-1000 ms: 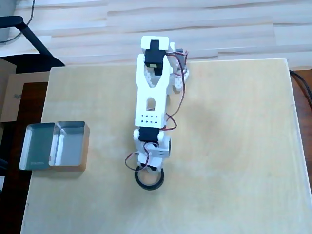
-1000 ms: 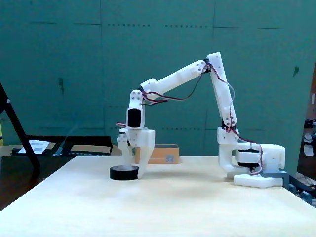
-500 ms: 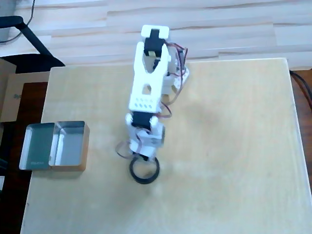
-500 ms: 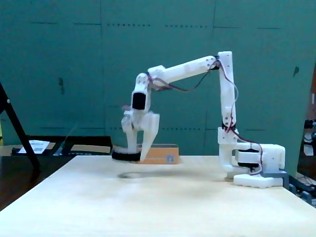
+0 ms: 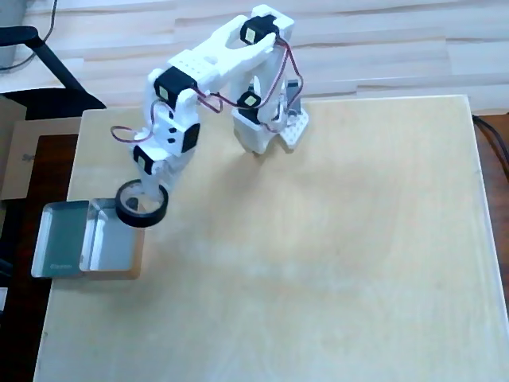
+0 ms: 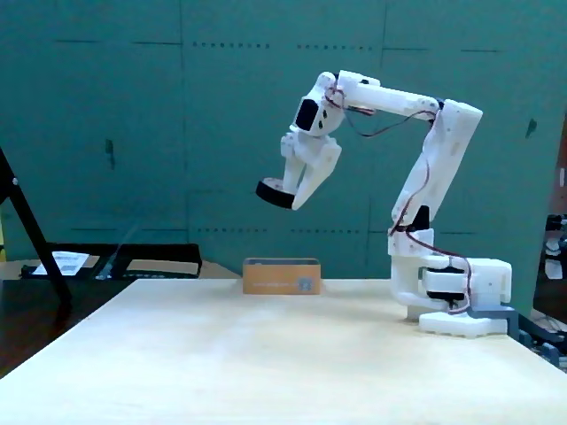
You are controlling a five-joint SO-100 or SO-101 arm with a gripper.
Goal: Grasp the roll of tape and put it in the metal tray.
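High above the table's left edge, the black ring-shaped roll of tape (image 5: 141,208) is held pinched in the white two-finger gripper (image 5: 148,191), overlapping the inner corner of the shallow shiny silver metal tray (image 5: 64,239) in the overhead view. The roll is tilted in the fixed view (image 6: 276,194). If released here, it is judged likely to strike the tray wall and bounce or roll onto the table.

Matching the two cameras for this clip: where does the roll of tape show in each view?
Overhead view: the roll of tape sits left of centre, overlapping the metal tray's upper right corner.
Fixed view: roll of tape hangs tilted, centre, high above the tray.
Shared landmark: the white hand gripping it.
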